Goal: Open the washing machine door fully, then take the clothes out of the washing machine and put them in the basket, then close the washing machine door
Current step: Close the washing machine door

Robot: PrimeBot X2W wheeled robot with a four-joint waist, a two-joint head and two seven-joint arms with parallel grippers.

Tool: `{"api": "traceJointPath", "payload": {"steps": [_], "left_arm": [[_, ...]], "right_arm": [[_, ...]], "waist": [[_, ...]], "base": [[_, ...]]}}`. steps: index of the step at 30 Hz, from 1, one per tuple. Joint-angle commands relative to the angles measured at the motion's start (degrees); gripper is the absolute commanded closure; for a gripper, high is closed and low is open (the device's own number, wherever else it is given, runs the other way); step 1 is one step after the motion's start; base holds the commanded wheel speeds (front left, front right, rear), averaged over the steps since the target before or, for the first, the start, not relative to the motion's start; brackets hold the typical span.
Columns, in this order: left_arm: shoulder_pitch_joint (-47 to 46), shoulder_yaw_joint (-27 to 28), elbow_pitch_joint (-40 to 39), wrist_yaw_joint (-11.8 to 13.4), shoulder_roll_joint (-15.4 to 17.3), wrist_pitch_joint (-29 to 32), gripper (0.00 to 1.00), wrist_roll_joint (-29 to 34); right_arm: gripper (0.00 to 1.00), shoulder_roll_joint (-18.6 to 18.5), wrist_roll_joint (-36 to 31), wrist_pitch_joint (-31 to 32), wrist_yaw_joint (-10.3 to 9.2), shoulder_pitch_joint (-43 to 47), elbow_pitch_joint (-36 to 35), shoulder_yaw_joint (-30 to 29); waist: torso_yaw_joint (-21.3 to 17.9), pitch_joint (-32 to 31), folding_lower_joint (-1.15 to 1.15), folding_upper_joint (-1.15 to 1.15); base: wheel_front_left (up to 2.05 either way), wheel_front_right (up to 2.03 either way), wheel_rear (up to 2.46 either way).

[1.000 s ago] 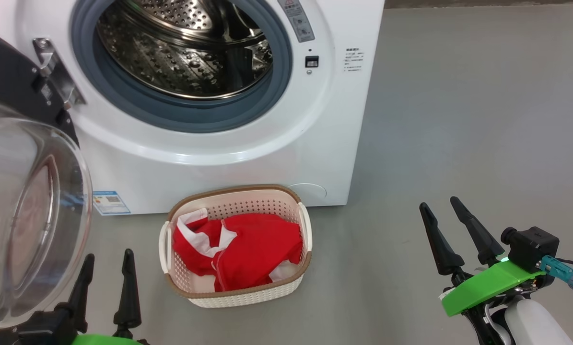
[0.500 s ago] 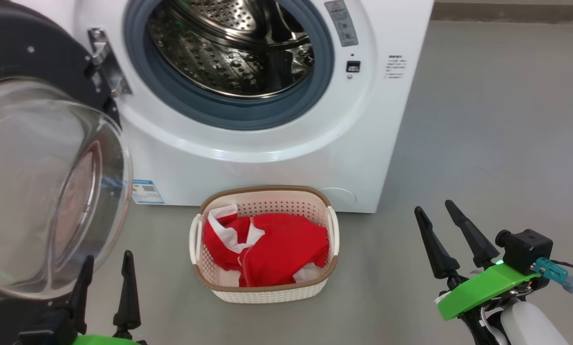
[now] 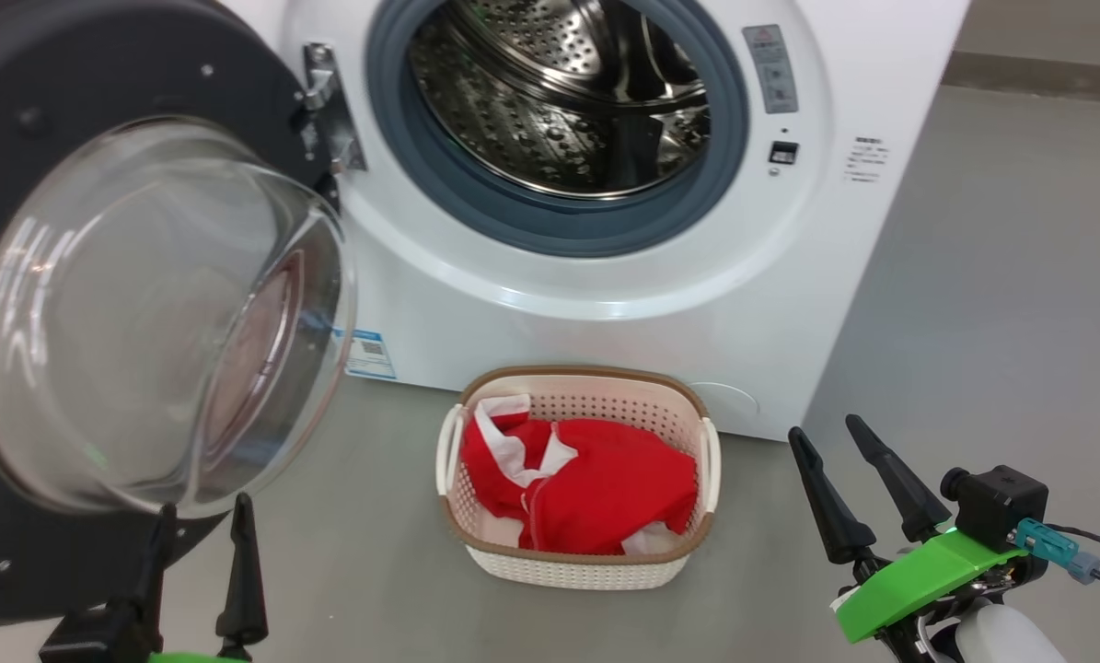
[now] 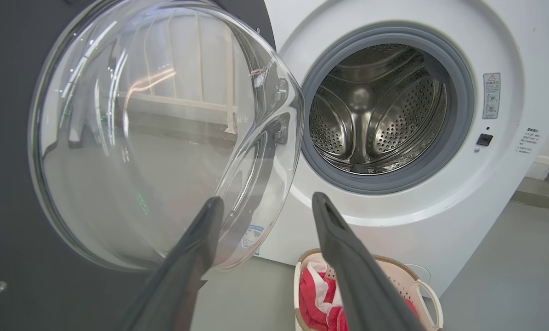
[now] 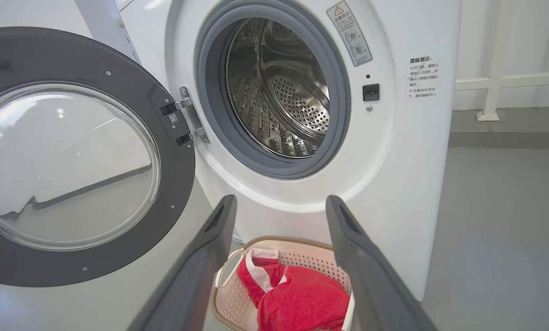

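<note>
washing machine point(image 3: 605, 304) drum is looking empty; washing machine door point(image 3: 144, 83) is hanging wide open on its left. basket point(image 3: 577, 376) is sitting in front, clothes point(image 3: 596, 488) inside. left gripper point(image 3: 202, 506) and right gripper point(image 3: 824, 428) are hovering spread wide, empty. Likely closing step: pushing door rim shut next.

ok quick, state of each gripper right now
left gripper: open, holding nothing
right gripper: open, holding nothing
</note>
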Motion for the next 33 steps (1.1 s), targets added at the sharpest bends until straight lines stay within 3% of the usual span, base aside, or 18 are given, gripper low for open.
{"api": "traceJointPath", "payload": {"steps": [1, 21, 33], "left_arm": [[-0.5, 1.9, -1.3, 0.7, 1.2, 0.1, 0.0, 0.3], [0.8, 1.8, -2.7, 3.6, 1.9, 0.8, 0.0, 1.1], [1.8, 2.9, -4.6, 4.8, 1.9, 0.2, 0.0, 0.3]], "right_arm": [[0.0, -0.2, 0.4, -0.7, 0.09, -0.4, -1.2, 1.5], [0.0, 0.8, 0.8, -0.7, 0.09, 0.8, -1.1, 1.8], [0.0, 0.7, 1.0, -0.7, 0.09, -1.5, -0.6, 3.4]], "waist": [[2.1, -0.9, 0.0, 0.0], [13.2, -2.2, 0.0, 0.0], [14.7, -0.4, 0.0, 0.0]], "base": [[0.0, 0.0, 0.0], [0.0, 0.0, 0.0], [0.0, 0.0, 0.0]]}}
